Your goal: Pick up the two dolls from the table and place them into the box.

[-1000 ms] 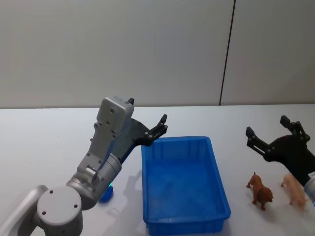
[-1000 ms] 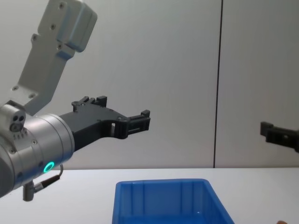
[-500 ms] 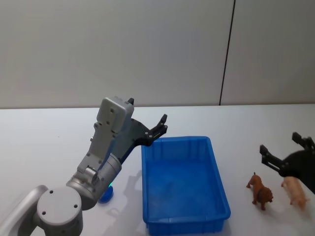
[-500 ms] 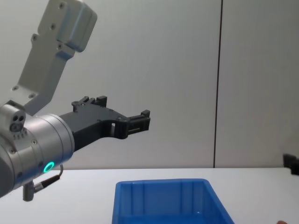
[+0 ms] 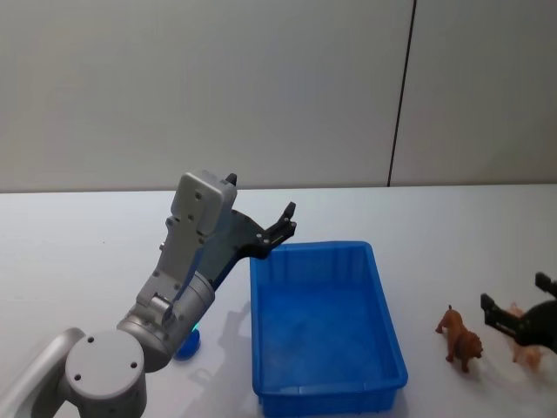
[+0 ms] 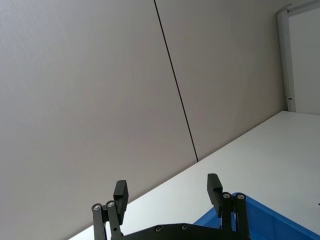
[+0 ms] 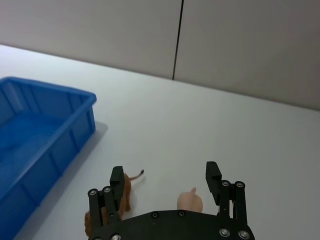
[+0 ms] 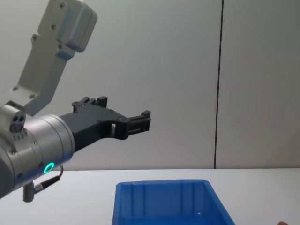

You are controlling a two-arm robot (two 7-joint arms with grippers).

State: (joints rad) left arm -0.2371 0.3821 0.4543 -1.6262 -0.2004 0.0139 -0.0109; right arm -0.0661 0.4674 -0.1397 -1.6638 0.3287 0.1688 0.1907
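Right pincer spread over pink doll, apparently clear; left pincer near box.

Right hand spread wide over 2 dolls — box nearby.

Nothing readable anywhere here, honestly. No labels, brand marks, numbers or signs on the blue box, the tabletop, the robot's arm housing or the wall panels behind.
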